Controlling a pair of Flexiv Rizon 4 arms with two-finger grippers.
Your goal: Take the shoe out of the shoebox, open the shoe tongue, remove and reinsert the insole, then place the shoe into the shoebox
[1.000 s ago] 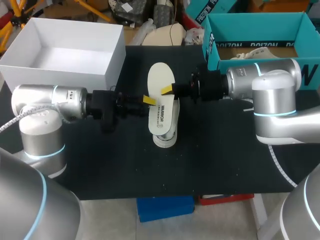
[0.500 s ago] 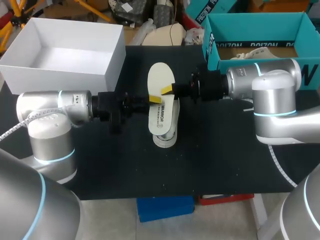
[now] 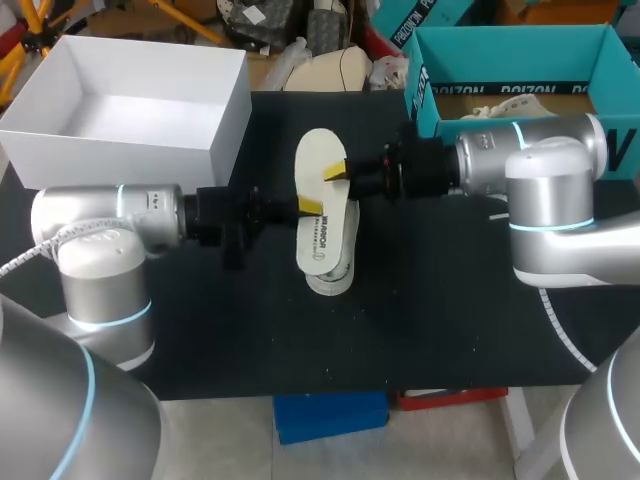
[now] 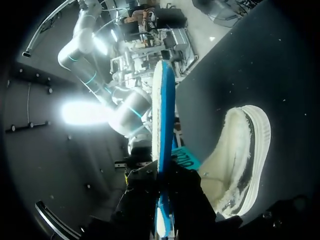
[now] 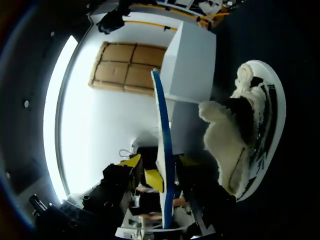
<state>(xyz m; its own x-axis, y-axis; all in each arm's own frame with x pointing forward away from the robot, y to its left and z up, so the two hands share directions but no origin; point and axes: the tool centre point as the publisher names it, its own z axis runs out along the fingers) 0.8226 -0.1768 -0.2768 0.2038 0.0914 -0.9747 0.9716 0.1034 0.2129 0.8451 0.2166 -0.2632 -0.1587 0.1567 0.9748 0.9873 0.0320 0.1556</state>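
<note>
Right gripper (image 3: 336, 173): fingers clamped on the insole (image 3: 320, 155) at its right edge, about mid-length; one yellow tip lies on the upper face.
Left gripper (image 3: 307, 205): clamped on the opposite edge, slightly nearer the printed end; in the left wrist view the insole runs edge-on between the two dark fingers, with no gap showing on either side.
Insole: one; cream upper face with dark print toward the near end; blue underside, seen in both wrist views; broad rounded end toward the table's far side; held roughly level above the table (image 3: 450, 300), its printed end over the shoe (image 3: 330, 278); whether it touches the shoe cannot be told.
Shoe: one; on the black table directly below the insole and largely hidden by it in the head view; thick white sole, light upper, fleecy cream lining bulging out at the opening.
Shoebox (image 3: 228, 120): one; white, open at the top; at the table's far left, well apart from the shoe; white inner floor and walls in view; shoe and insole both outside it.
</note>
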